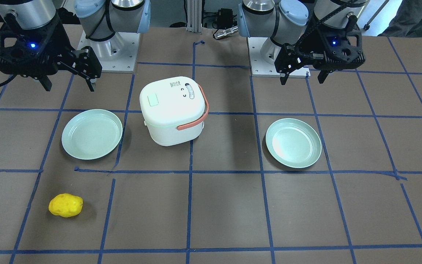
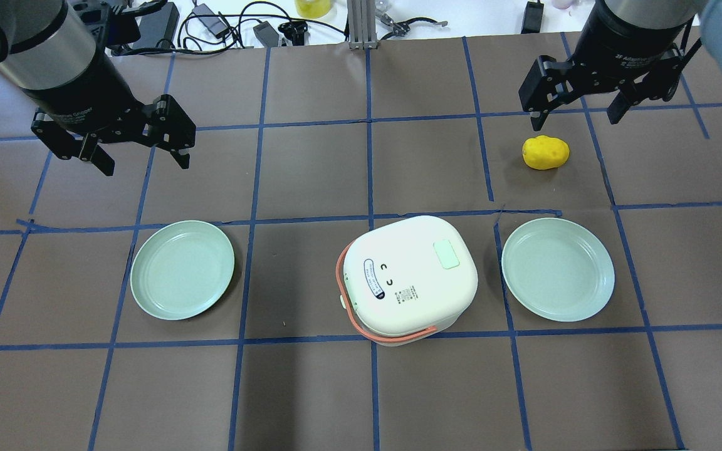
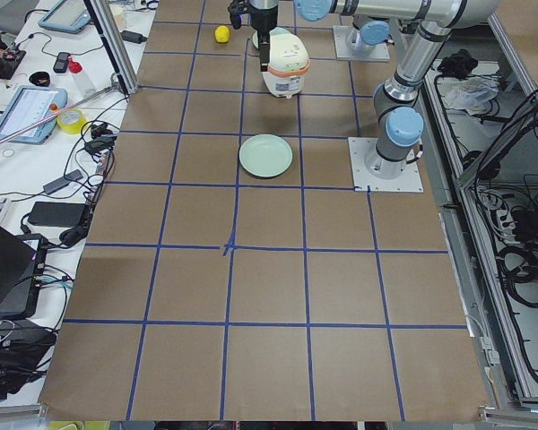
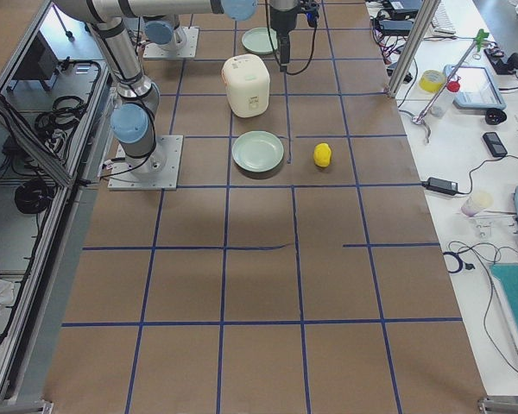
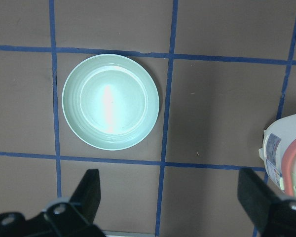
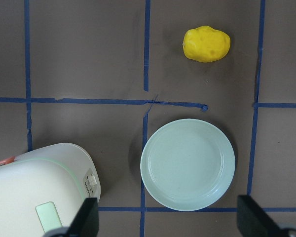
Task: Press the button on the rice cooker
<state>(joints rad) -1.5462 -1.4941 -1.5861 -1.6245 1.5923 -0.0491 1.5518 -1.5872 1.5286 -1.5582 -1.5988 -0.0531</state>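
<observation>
The rice cooker sits in the middle of the desk, a little toward the robot's edge. Its pale green button is on top of the lid, on the side nearer the right arm. The left fingers and the right fingers are both spread apart, holding nothing, and hang high, to either side of the cooker.

I'd give this to the right arm, since the button faces its side. I'd bring the fingers together first so one blunt tip meets the button, centre over the green patch using the wrist view, then come straight down and push gently. The cooker looks light, so I think a slanted shove would slide or tip it. The orange handle lies folded round the opposite side, out of my path.

A plate sits toward the left edge and another plate just beside the cooker on the right. A yellow lump lies nearer the far edge.

The desk is covered in brown paper gridded with blue tape, flat and dull. Cables crowd the far edge, and benches with tablets line the room's sides
</observation>
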